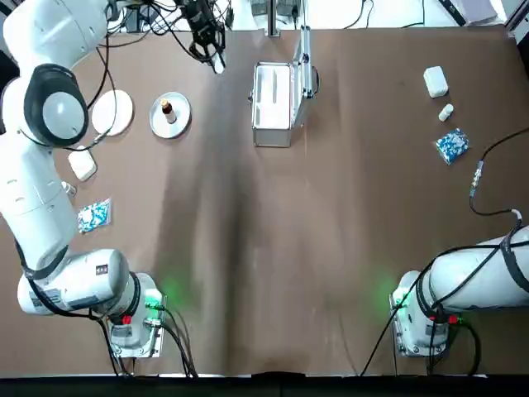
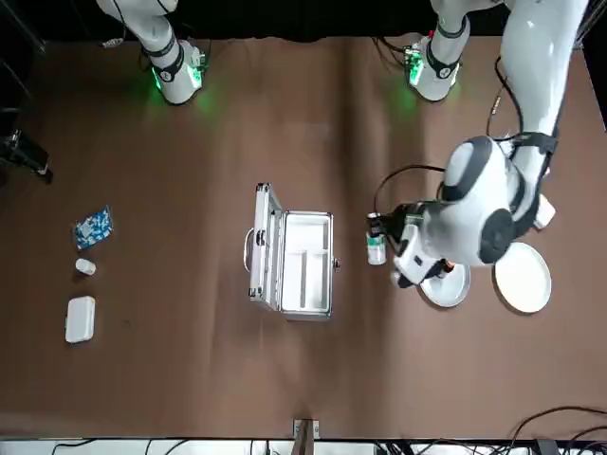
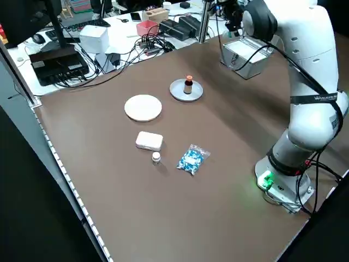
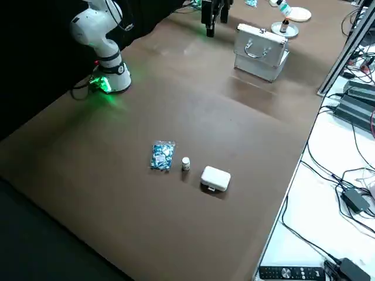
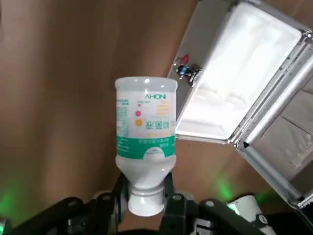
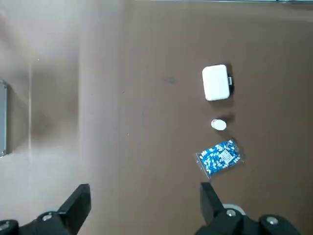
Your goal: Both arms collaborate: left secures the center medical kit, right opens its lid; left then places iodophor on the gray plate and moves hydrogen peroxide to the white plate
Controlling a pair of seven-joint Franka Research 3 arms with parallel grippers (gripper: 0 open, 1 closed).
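Note:
The silver medical kit (image 1: 277,103) stands open at the far middle of the table, its lid (image 5: 274,132) raised and its white inside empty. My left gripper (image 1: 208,45) hovers above the table to the kit's left, shut on the neck of the hydrogen peroxide (image 5: 145,127), a white bottle with a teal label. The iodophor (image 1: 168,107) stands upright on the gray plate (image 1: 157,124). The white plate (image 1: 113,112) lies bare just left of it. My right gripper (image 6: 144,210) is open and empty, held above the table's right side.
A white box (image 1: 436,81), a small whitish bottle (image 1: 445,112) and a blue packet (image 1: 451,146) lie at the far right. A similar box (image 1: 82,164) and packet (image 1: 93,215) lie on the left. Cables run along the far edge.

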